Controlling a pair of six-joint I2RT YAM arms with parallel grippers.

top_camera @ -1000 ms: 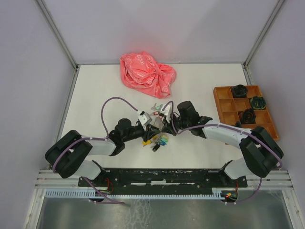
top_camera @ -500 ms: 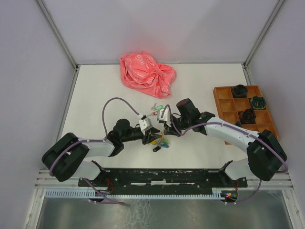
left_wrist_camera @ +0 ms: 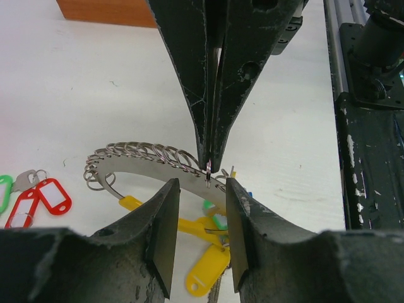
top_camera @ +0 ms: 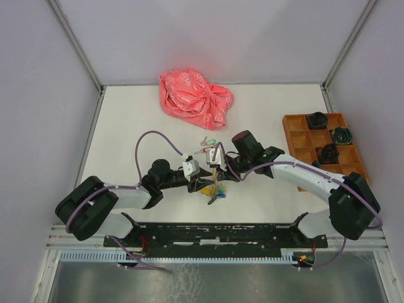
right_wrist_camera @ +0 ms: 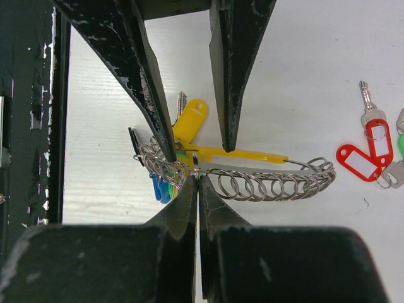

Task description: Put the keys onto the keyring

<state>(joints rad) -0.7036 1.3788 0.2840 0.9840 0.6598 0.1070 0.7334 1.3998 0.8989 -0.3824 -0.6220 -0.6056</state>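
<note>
Nearest to me, the left pincer point(left_wrist_camera: 201, 189) stands part-open. Its two fingers straddle the keyring point(left_wrist_camera: 148, 158), and the wire passes through the gap between them with nothing gripped that I can see. Under those fingers lie the yellow tags point(left_wrist_camera: 208, 278) of keys already strung on. Straight across, tip to tip with it, the right pincer point(left_wrist_camera: 208, 163) comes down closed tight on the keyring's wire, so I judge it alone holds the ring. A row of small split rings runs along the wire to one side of that pinch.

Off to the side of both pincers, well apart from the ring, the loose keys point(left_wrist_camera: 53, 196) lie flat on the table point(left_wrist_camera: 95, 95), with red tags and at least one green. From above they sit just beyond the right pincer's fingers. Further off on the right pincer's side is the orange tray point(top_camera: 295, 129), and beyond everything, near the back wall, a crumpled pink bag point(top_camera: 194, 93).

As for progress, I'd say the ring is gripped and presented, but none of the loose red- or green-tagged keys is on it yet. Each has to be picked up and threaded.

Some things I can't make out. I can't see where the ring opens. I can't tell whether the right pincer nips the bare wire or one of the little split rings. The loose keys can't be counted, since the frame edge cuts some off. I also can't tell whether the far end of the ring touches the table.
</note>
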